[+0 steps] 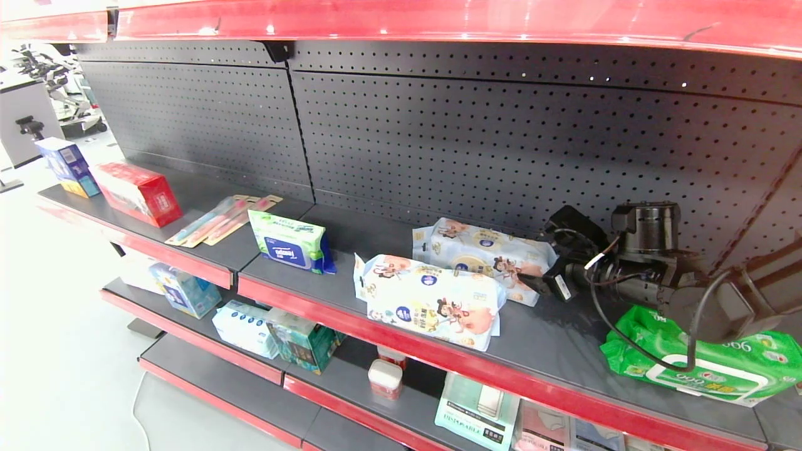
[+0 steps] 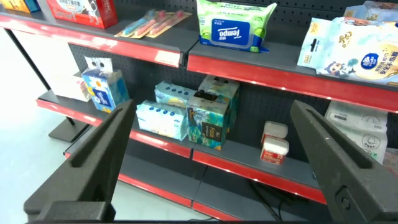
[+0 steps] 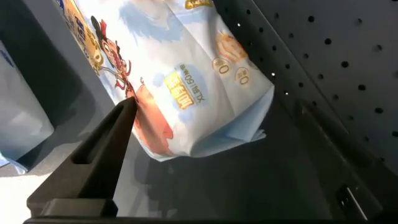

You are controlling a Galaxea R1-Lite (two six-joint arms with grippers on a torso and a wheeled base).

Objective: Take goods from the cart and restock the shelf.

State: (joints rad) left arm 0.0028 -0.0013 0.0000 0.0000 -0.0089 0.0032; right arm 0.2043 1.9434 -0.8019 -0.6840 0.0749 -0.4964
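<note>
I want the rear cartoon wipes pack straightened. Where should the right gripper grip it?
Its right end, coming from the robot's right along the shelf. The rear cartoon wipes pack lies flat, that narrow soft end facing the right gripper, likely fitting between its open fingers.

Bare shelf [image 1: 351,228] lies open beside the wipes pack [image 1: 291,241]; cartoon packs [image 1: 432,300] crowd the middle.

On the red-edged grey shelf [image 1: 551,341] before me lie, from my left, a blue box [image 1: 66,164], a red box [image 1: 136,193], toothbrushes [image 1: 219,219], a wipes pack [image 1: 291,241], a cartoon-print pack [image 1: 432,300] with its twin [image 1: 482,257] behind, and a green pack [image 1: 633,351].
</note>
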